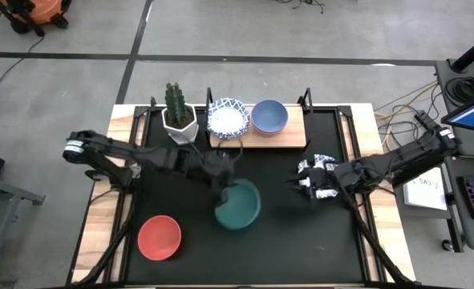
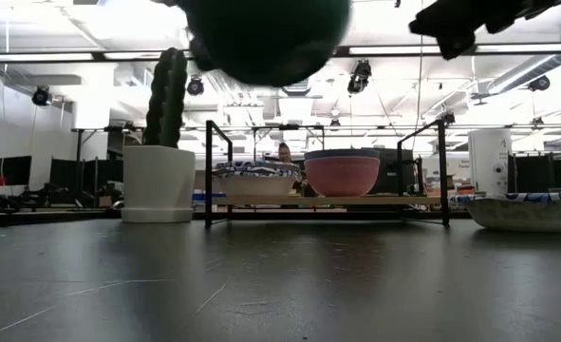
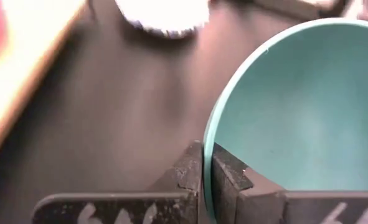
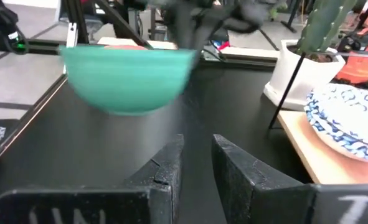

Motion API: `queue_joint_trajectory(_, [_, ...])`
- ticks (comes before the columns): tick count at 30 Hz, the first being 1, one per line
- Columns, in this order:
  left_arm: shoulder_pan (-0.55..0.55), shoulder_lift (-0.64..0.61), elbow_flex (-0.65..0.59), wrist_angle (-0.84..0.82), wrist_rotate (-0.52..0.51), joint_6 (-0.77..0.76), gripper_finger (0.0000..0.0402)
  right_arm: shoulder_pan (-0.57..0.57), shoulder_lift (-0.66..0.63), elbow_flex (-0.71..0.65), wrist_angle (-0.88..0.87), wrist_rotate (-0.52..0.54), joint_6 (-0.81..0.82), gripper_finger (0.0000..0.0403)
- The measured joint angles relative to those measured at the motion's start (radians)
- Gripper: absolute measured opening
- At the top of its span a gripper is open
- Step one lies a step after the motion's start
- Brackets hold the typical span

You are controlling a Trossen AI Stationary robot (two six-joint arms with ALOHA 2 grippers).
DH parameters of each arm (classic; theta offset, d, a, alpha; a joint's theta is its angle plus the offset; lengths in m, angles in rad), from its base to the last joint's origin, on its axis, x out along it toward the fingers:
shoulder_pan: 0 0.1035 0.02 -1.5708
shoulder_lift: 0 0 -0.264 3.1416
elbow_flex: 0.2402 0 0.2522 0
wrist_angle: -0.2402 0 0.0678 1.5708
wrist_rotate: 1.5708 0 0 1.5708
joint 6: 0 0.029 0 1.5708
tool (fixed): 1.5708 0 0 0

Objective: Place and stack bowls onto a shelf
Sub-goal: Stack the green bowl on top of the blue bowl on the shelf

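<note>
So the left claw point(image 1: 227, 186) had its fingers pinched on the rim of the green bowl point(image 1: 238, 205), one finger inside and one outside, which the left wrist view showed pretty clearly point(image 3: 207, 180). The bowl was up off the surface point(image 1: 301, 249); in the low view it hung as a dark round shape at the top point(image 2: 266, 38), and from the right wrist camera it was floating above the mat point(image 4: 129, 78).

The shelf point(image 1: 293, 136) sat at the back of the mat with a blue-patterned white bowl point(image 1: 227, 118) and a blue bowl point(image 1: 269, 117) side by side on it. The low view showed the blue one nested in a pink bowl point(image 2: 342, 176).

The red bowl point(image 1: 160, 238) sat alone near the front left of the mat. The cactus pot point(image 1: 179, 122) stood just left of the shelf.

The right claw point(image 1: 299, 183) hung over the mat to the right of the green bowl, fingers slightly apart, nothing in them.
</note>
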Motion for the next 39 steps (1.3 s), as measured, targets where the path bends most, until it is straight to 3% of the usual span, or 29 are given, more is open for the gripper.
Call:
queue_joint_trajectory(8, [0.205,0.090,0.251,0.010,-0.155,0.128,0.0000,0.000,-0.193,0.003,-0.104,0.000,-0.080,0.0071])
queue_joint_trajectory(14, [0.336,0.223,0.433,0.007,-0.158,0.204,0.0000,0.000,-0.265,-0.001,-0.115,0.000,-0.097,0.0068])
queue_joint_trajectory(24, [0.495,0.452,0.742,-0.222,-0.153,0.328,0.0000,0.000,-0.236,-0.008,-0.116,0.000,-0.110,0.0068])
queue_joint_trajectory(39, [0.572,0.640,0.952,-0.309,-0.138,0.383,0.0000,0.000,-0.183,-0.008,-0.110,0.000,-0.066,0.0068])
